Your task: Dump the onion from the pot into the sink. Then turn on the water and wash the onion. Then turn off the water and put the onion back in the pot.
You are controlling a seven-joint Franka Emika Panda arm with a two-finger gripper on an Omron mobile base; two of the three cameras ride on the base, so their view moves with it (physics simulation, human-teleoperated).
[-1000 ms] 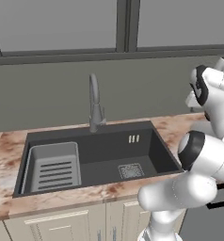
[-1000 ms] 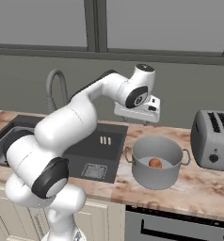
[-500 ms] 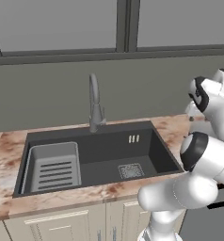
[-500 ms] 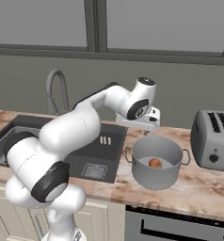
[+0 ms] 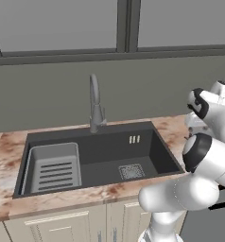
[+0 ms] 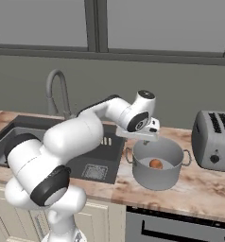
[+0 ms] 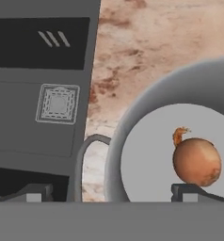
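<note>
Hand view, left to right: sink (image 7: 38, 84) with drain grate (image 7: 58, 103), then pot (image 7: 147, 108) handle between my fingertips, onion (image 7: 197, 161) inside; my gripper (image 6: 143, 140), jaws fully apart, has dropped toward the pot's rim since a second ago, so grasping comes next.

Orange-brown onion (image 7: 196, 161) in pale grey pot (image 6: 158, 177); charcoal sink (image 5: 105, 160); mottled pink-brown counter (image 6: 204, 186).

Mottled pink-brown stone countertop (image 6: 204, 182) runs under the window. Dark charcoal rectangular sink (image 5: 154, 150) set into it at left. Pale grey cylindrical metal pot (image 6: 158, 174) stands just right of the sink; silver toaster (image 6: 213, 141) farther right, near the wall.
</note>
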